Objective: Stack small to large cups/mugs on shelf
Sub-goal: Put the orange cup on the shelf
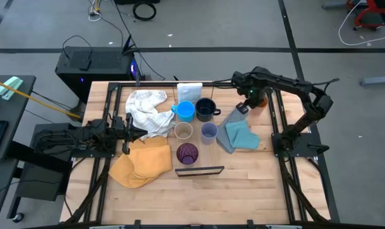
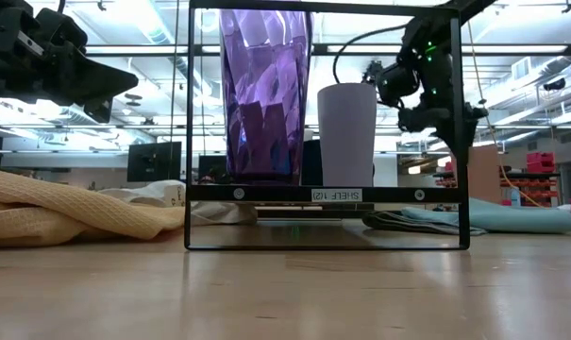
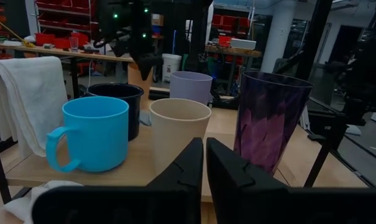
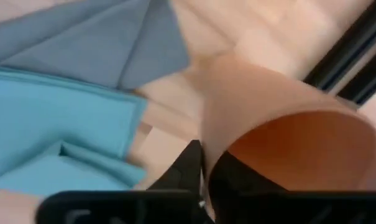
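The right gripper (image 4: 203,171) pinches the orange cup's (image 4: 281,124) rim beside the blue cloth (image 4: 63,118); that thin grip could slip, tipping it.

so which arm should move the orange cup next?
Right. Its gripper is pinched on the orange cup rim at the table's far right; the left gripper is shut, waiting by the yellow cloth.

From my station I take the wooden tabletop (image 1: 243,184) as my anchor. Toward its left side I see a crumpled white cloth (image 1: 146,109), and just in front of that a rumpled yellow cloth (image 1: 140,163). Toward the right side lies a blue cloth (image 1: 240,135), partly folded. A folded white cloth hangs at the far edge, near the middle.
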### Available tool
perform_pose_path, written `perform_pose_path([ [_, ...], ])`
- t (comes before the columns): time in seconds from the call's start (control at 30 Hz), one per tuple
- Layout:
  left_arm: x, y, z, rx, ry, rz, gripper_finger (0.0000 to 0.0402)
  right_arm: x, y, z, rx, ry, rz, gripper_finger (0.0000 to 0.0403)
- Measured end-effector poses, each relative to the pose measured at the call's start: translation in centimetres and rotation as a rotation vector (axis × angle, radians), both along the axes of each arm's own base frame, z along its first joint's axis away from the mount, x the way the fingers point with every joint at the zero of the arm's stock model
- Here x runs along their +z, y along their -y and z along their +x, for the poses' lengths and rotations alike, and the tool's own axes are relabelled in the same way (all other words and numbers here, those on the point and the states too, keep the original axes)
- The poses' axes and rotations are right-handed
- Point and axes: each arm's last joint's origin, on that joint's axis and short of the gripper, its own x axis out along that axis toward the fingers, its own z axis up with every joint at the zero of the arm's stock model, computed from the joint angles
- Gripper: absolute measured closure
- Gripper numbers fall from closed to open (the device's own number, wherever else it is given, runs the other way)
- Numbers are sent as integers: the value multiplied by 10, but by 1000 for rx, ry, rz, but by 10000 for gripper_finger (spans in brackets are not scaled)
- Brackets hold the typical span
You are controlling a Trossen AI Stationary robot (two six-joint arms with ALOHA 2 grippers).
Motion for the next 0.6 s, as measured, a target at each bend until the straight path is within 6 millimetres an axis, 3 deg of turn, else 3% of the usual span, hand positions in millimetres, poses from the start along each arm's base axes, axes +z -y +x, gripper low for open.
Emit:
perform_pose_path([
  [0.17,0,0,0,0,0,0,373,20,-6,1,46,0,-110,396],
  [0.27,0,0,0,0,-1,0,368,42,-25,2,55,90,-116,398],
  [0.47,0,0,0,0,-1,8,368,93,-106,-3,87,384,-63,400],
  [0.6,0,0,0,1,2,8,375,115,-165,-11,169,515,-13,401],
])
